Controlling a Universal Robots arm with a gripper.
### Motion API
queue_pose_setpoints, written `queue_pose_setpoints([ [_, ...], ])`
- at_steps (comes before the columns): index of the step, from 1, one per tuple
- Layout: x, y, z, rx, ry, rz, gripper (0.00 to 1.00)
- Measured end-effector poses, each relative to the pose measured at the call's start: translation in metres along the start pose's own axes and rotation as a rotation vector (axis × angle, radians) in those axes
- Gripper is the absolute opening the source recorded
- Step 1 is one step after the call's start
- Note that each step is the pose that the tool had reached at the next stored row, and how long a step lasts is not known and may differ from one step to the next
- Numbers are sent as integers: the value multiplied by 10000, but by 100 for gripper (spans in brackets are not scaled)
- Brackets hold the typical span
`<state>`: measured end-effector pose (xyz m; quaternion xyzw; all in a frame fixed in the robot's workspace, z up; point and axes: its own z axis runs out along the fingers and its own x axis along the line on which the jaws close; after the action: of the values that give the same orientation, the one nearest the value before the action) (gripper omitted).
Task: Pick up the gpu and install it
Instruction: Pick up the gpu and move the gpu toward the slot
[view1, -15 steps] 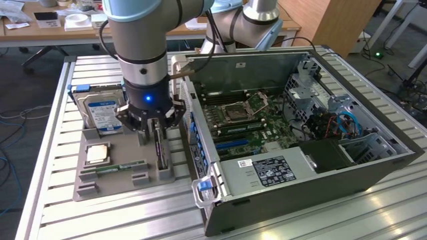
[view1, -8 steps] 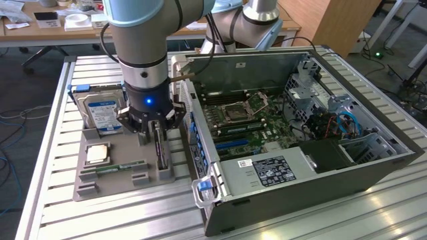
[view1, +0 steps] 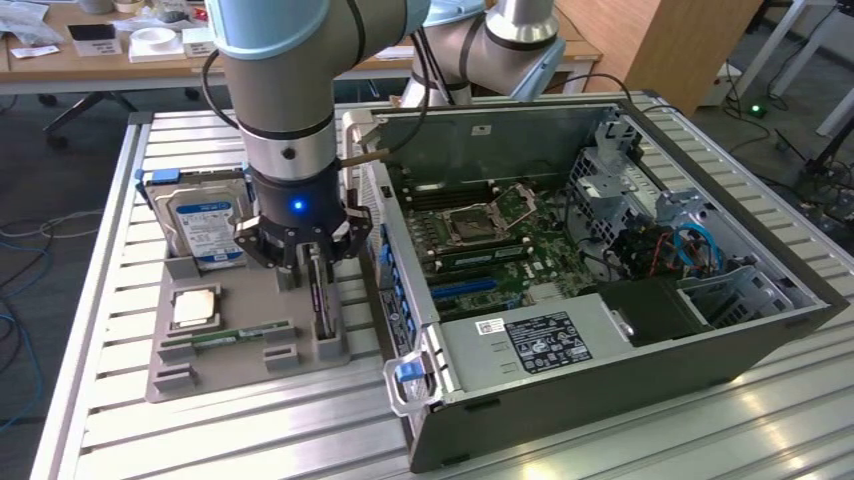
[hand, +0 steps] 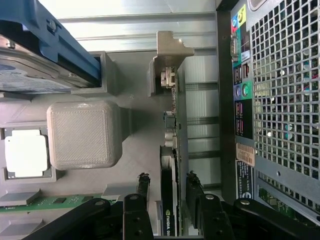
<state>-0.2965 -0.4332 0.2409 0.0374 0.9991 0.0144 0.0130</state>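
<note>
— What sits in the grey printed plastic tray (view1: 227, 378)?

— Four items, each in its own seat. A boxy hard drive with a blue-and-white label (view1: 204, 222) stands upright in the slot at the far end. A square silver processor chip (view1: 195, 307) lies flat in a square recess. A narrow green memory stick (view1: 240, 335) lies in a long slot just beside it. The thin flat black gpu card (view1: 322, 305) stands on its long edge in slotted holders, on the side of the tray nearest the computer.

— And the arm's black gripper (view1: 311, 262)?

— Down over the card. In the wrist view its fingers (hand: 143, 187) stand apart, one on each side of the card, with bare tray showing between one finger and the black face. Jaws spread, nothing clamped. The card rests in its holders.

— The other container?

— A dark metal tower case (view1: 747, 335), lying on its side with the panel off, just beside the tray on the exterior view's right. Inside are a green motherboard (view1: 501, 250) on the case floor, a silver power supply box with a printed label (view1: 534, 345) at the near end, and blue cables (view1: 701, 250) by the drive bay. Tray and case both sit on a slatted aluminium table (view1: 200, 445).
</note>
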Motion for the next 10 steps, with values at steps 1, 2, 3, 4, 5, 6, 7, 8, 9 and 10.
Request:
queue_pose_setpoints([
  [1,0,0,0,-1,0,0,43],
  [2,0,0,1,-1,0,0,43],
  [3,0,0,5,-2,-2,1,43],
  [4,0,0,12,-5,-4,0,43],
  [5,0,0,19,-3,-2,0,43],
  [6,1,-1,27,-1,0,0,43],
  [7,1,-1,37,-2,-2,0,43],
  [8,1,-1,45,-2,-1,0,43],
  [9,1,-2,51,-1,0,0,43],
  [10,2,-2,55,0,1,1,43],
])
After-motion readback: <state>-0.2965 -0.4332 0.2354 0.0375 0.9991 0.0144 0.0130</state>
